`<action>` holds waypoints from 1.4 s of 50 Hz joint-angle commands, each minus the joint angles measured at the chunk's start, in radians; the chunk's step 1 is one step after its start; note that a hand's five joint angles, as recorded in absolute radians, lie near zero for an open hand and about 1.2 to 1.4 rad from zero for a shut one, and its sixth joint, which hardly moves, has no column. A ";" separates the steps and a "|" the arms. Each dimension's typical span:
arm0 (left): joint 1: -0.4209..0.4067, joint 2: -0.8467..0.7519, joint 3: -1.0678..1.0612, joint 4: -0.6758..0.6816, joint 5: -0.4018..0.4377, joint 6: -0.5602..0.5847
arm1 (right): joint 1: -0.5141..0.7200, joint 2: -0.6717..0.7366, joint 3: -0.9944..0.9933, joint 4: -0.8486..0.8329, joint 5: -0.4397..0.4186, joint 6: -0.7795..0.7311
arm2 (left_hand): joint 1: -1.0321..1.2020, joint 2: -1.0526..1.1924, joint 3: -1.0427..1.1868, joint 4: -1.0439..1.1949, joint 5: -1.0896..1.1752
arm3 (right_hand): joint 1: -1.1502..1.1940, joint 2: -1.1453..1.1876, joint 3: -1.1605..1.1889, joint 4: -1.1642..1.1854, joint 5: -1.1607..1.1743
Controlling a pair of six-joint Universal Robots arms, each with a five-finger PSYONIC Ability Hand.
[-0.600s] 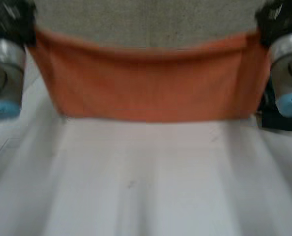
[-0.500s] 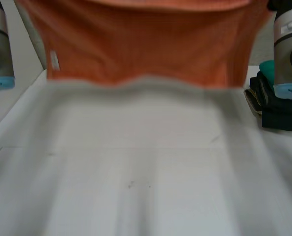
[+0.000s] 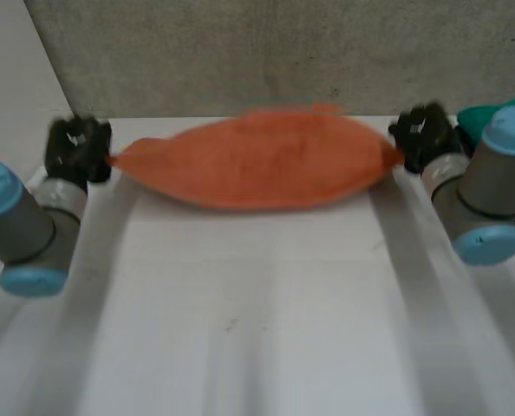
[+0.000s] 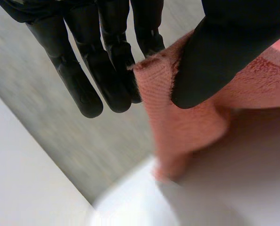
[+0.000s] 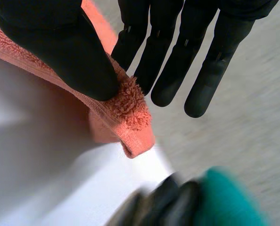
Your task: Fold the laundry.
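Over the far end of the worktop (image 3: pixel 257 312), my left hand (image 3: pixel 78 149) thumb-pinches one corner of the orange towel (image 3: pixel 253 169) & my right hand (image 3: pixel 420 134) the opposite corner, stretching it btw them, prob. to flatten it before laying down.

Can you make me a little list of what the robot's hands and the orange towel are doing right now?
cloth: orange towel, stretched sideways between both hands
left hand: pinches one end of the towel between thumb and fingers
right hand: pinches the other end the same way
place: over the far part of the white table
towel touching table: cannot tell
nearby: teal cloth beside dark ones, close to the right hand
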State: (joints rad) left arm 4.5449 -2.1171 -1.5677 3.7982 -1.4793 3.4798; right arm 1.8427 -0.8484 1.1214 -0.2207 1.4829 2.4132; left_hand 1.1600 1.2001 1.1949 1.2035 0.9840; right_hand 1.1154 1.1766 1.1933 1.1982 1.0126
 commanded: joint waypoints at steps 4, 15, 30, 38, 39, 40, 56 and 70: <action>0.046 0.261 -0.253 -0.420 0.001 0.226 | -0.011 -0.157 0.203 0.503 0.029 -0.115 | 0.236 0.196 0.201 0.193 0.238 | 0.281 0.220 0.203 0.198 0.209; 0.232 0.532 -0.416 -0.856 0.034 0.508 | -0.145 -0.420 0.494 0.643 0.037 -0.436 | 0.236 0.196 0.201 0.193 0.238 | 0.281 0.220 0.203 0.198 0.209; 0.042 0.208 -0.149 -0.411 0.056 0.308 | -0.059 -0.130 0.164 0.301 0.086 -0.210 | 0.236 0.196 0.201 0.193 0.238 | 0.281 0.220 0.203 0.198 0.209; -0.030 -0.050 0.136 -0.382 -0.129 0.304 | -0.043 0.044 -0.012 0.135 0.132 -0.217 | 0.236 0.196 0.201 0.193 0.238 | 0.281 0.220 0.203 0.198 0.209; -0.041 -0.072 0.165 -0.382 -0.147 0.304 | -0.043 0.060 -0.028 0.126 0.132 -0.217 | 0.236 0.196 0.201 0.193 0.238 | 0.281 0.220 0.203 0.198 0.209; -0.046 -0.093 0.196 -0.384 -0.163 0.304 | -0.040 0.092 -0.061 0.113 0.135 -0.218 | 0.236 0.196 0.201 0.193 0.238 | 0.281 0.220 0.203 0.198 0.209; -0.127 -0.193 0.359 -0.391 -0.208 0.291 | 0.024 0.192 -0.232 -0.043 0.152 -0.145 | -0.985 -1.026 -1.020 -1.029 -0.984 | -0.941 -1.002 -1.019 -1.024 -1.013; -0.135 0.106 0.130 -0.374 -0.190 0.232 | 0.010 -0.218 0.084 0.075 -0.001 0.079 | -0.985 -1.026 -1.020 -1.029 -0.984 | -0.941 -1.002 -1.019 -1.024 -1.013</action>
State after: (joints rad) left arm 4.4098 -2.1225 -1.3187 3.4070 -1.6869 3.7311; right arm 1.8652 -0.9505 1.0951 -0.2560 1.5730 2.4597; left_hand 0.1917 0.2107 0.2139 0.2039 0.0512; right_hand 0.2267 0.2156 0.2111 0.2128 0.0449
